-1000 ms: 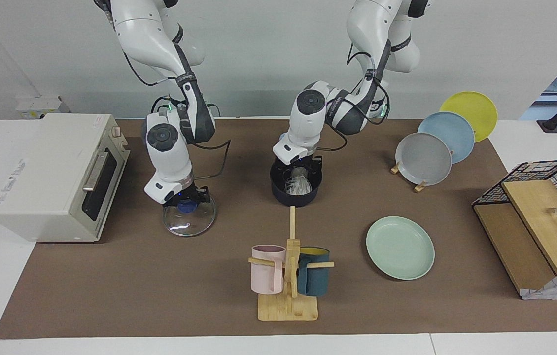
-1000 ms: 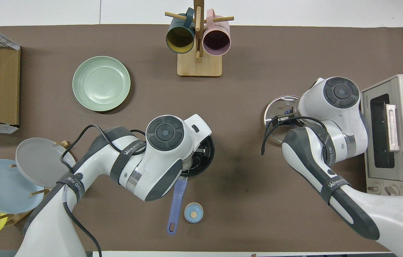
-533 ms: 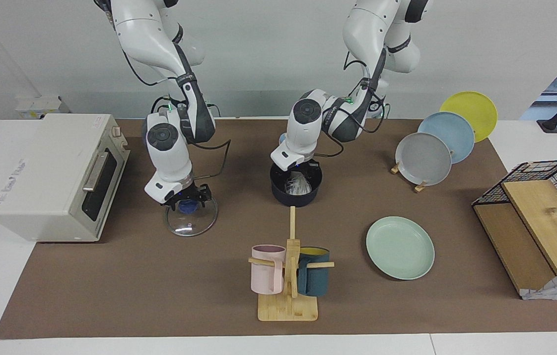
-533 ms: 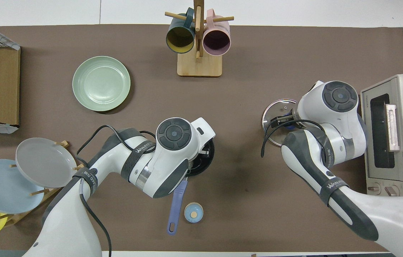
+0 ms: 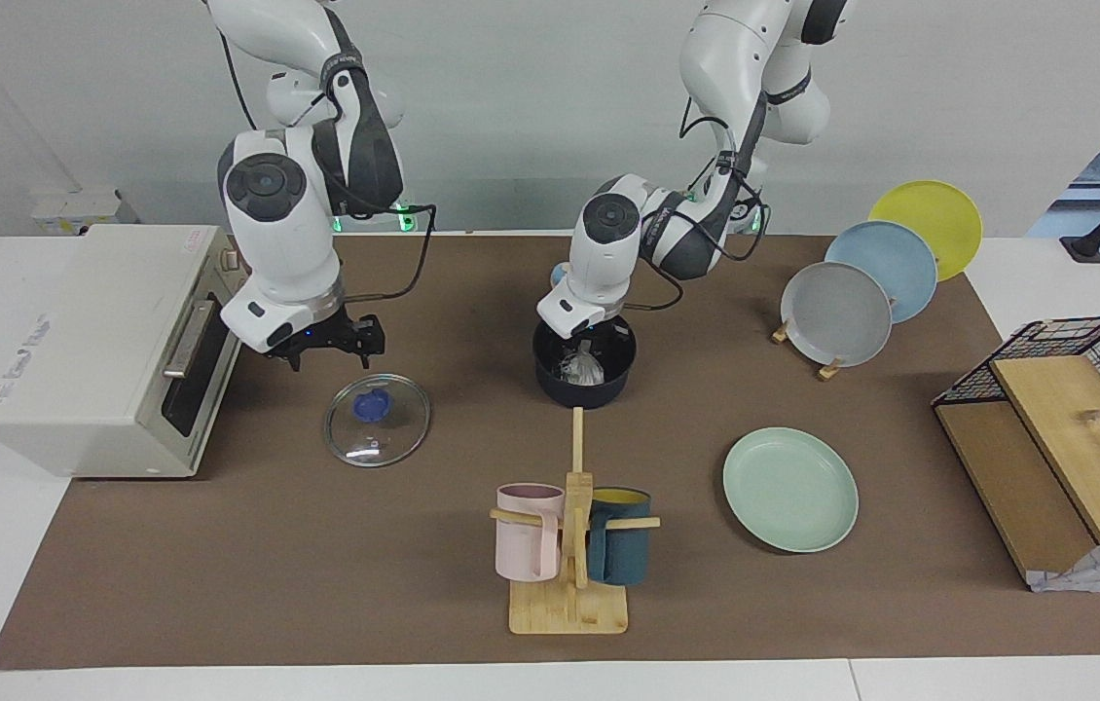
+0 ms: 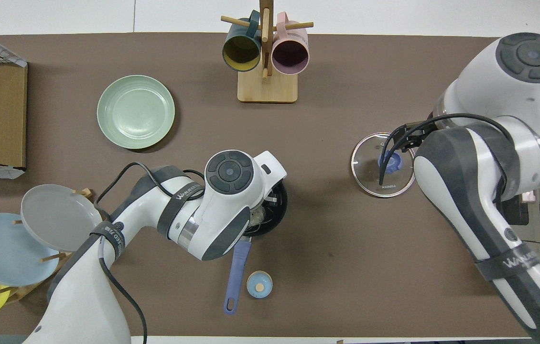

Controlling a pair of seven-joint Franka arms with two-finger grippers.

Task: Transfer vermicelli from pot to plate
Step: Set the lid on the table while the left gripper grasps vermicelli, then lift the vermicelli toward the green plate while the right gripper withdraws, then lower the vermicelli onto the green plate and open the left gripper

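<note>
The left pincer is down inside the saucepan, its fingertips drawn together on the vermicelli. The clump sits at the bottom of the pan, directly under the wrist, and does not look lifted clear yet. The saucepan stands near the middle of the surface. Its long blue handle runs straight back toward the robots' edge, with a small blue cap just beside it.

What the next move turns on is the line from pan to mint-green plate. The plate is empty and lies farther from the robots than the pan, off toward the left arm's end of the surface and well apart from it. As I read it, the clump must come straight up over the pan's wall first, then travel outward along that diagonal. The left arm already has the noodles and is the one on the plate's side. Trailing strands could catch the rim if the lift is too low.

The right pincer hangs spread and empty above the glass lid, which lies flat near the toaster oven. That arm is moving up and away from the lid.
</note>
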